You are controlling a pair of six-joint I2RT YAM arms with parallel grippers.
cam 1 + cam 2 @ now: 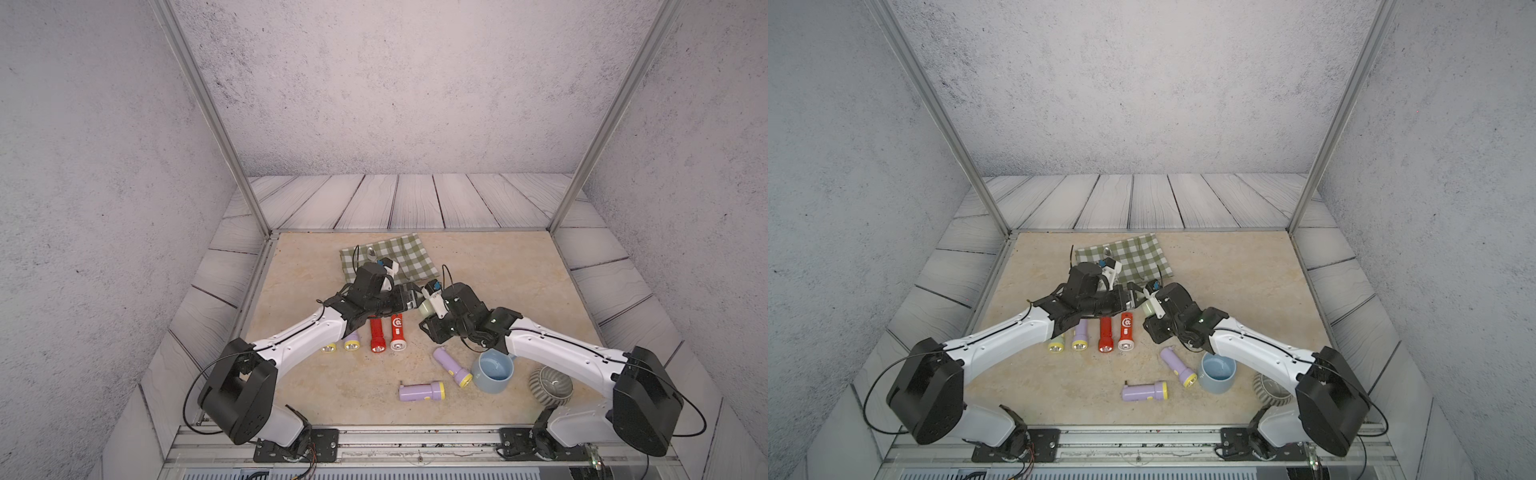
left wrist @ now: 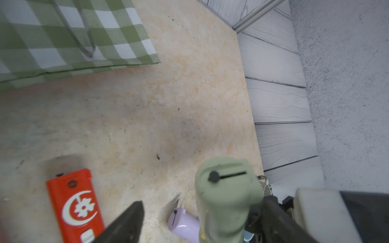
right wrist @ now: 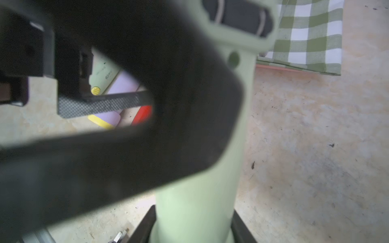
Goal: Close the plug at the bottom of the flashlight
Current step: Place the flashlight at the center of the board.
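Nearest me, the rail (image 1: pixel 415 439) along the near edge of the table (image 1: pixel 519 270) is carrying both arm bases. Just beyond it, a lilac flashlight (image 1: pixel 422 390) is lying on its side close to that edge. A second lilac flashlight (image 1: pixel 453 367) is lying slantwise beside a blue mug (image 1: pixel 492 371). A grey ribbed object (image 1: pixel 550 385) is sitting toward the near right corner, partly behind the right arm.

I am watching the green flashlight (image 2: pixel 225 199) hanging in the air over the middle of the table, just short of the checked cloth (image 1: pixel 390 257) lying toward the far edge. The right gripper (image 3: pixel 193 228) is clamping its body from both sides. Its tail end is pointing at the left gripper (image 1: pixel 410 300), whose jaws are standing wide apart and gripping nothing. In the left wrist view one finger (image 2: pixel 126 221) is hanging clear of the flashlight. The tail face is showing a black dot and a thin dark line; I cannot tell whether the plug is sitting fully folded in.

Beside the left arm, a plain red flashlight (image 1: pixel 376 334) and a red flashlight with a white crescent (image 1: pixel 397 332) are lying side by side, heads toward the near edge. A yellow-headed lilac flashlight (image 1: pixel 352 341) is lying next to them, and a yellow flashlight head (image 1: pixel 328 348) is peeking from under the arm.
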